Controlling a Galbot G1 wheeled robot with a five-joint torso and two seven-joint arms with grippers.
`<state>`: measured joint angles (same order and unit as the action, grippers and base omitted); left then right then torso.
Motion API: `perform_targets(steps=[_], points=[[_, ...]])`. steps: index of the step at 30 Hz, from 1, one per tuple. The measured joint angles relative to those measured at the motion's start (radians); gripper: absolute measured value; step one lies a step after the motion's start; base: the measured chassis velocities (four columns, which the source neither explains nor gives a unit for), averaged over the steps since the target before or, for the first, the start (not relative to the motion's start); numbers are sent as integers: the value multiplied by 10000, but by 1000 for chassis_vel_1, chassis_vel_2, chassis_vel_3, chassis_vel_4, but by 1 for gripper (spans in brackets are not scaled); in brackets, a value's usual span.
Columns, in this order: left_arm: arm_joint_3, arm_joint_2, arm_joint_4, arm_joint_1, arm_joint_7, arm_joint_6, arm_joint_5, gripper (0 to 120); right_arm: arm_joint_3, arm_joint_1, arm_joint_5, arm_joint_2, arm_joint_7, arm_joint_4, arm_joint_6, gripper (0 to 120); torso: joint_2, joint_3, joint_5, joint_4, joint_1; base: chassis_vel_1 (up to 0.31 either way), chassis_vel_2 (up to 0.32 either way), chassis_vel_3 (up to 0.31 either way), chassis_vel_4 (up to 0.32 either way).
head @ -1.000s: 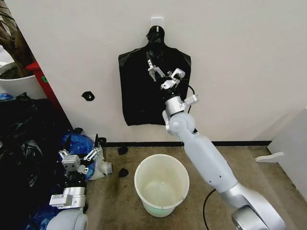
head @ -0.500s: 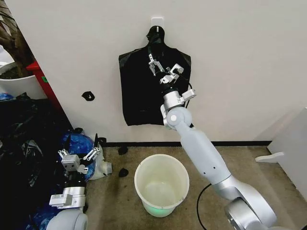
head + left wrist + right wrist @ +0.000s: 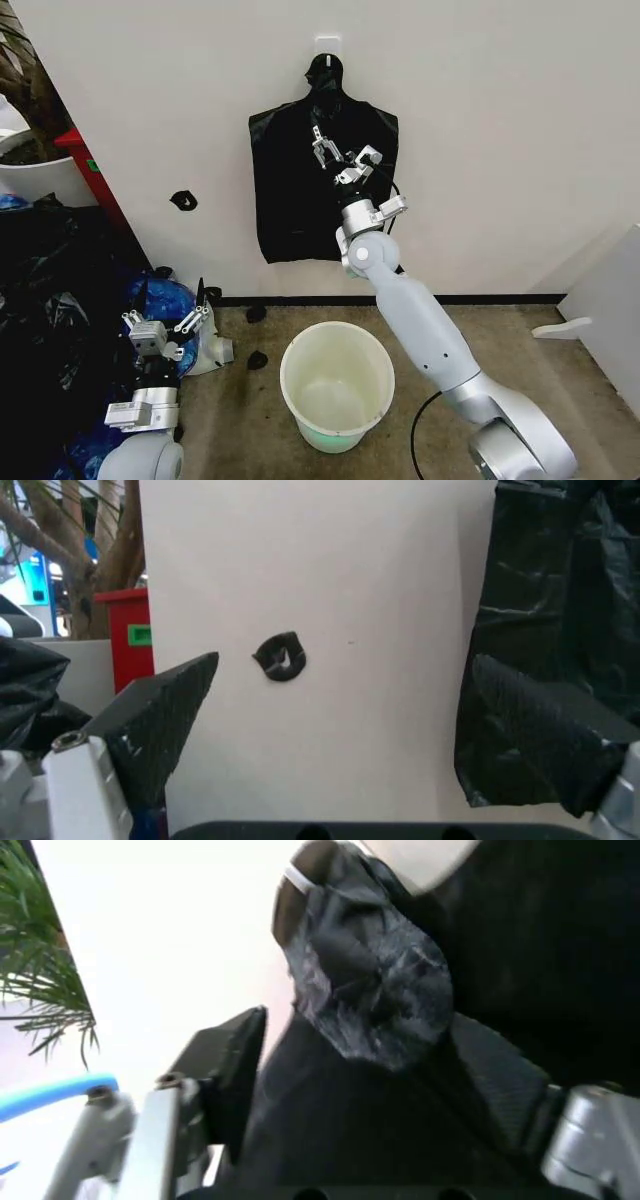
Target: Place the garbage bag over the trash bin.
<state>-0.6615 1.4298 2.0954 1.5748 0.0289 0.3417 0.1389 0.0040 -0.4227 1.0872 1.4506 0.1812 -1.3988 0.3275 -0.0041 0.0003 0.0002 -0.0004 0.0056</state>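
Against the pale wall hangs the thin, glossy black plastic garbage bag (image 3: 300,190), its gathered neck caught on a small white wall hook (image 3: 327,44) — no lettering or brand can be read on it, nor on anything else nearby. Below it on the brown floor stands the round white plastic trash bin (image 3: 337,384), upright, well apart from the bag. To the left sits a red box (image 3: 92,172) with a small green label, its print too small to make out, and a shiny blue plastic bag (image 3: 163,299) lies by the skirting.

The right arm reaches up from the lower right, and the right gripper (image 3: 343,158) sits against the front of the hanging bag, fingers spread apart with nothing clamped; in the right wrist view the bag's knotted neck (image 3: 365,990) lies between the two dark pads. Since half a second ago the gripper has dropped slightly and edged right on the bag.

The left gripper (image 3: 165,327) waits low at the left beside the blue bag, fingers apart — unchanged from before.
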Motion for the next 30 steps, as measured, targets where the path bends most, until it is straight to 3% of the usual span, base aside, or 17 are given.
perform_targets(steps=[19,25,30], points=[[-24,-147,-67,-58,150,-4,18,100,-33,371,6,3,126,68,38,0,0,0,0,0,0,0,0,0,0],[-18,-155,-74,-52,168,-5,18,100,-42,-46,10,-222,407,-239,123,0,0,0,0,0,0,0,0,0,0],[-37,-157,-38,-3,204,-3,18,100,-334,-1221,-89,-699,505,-1381,198,0,0,0,2,-1,0,0,0,0,0]])
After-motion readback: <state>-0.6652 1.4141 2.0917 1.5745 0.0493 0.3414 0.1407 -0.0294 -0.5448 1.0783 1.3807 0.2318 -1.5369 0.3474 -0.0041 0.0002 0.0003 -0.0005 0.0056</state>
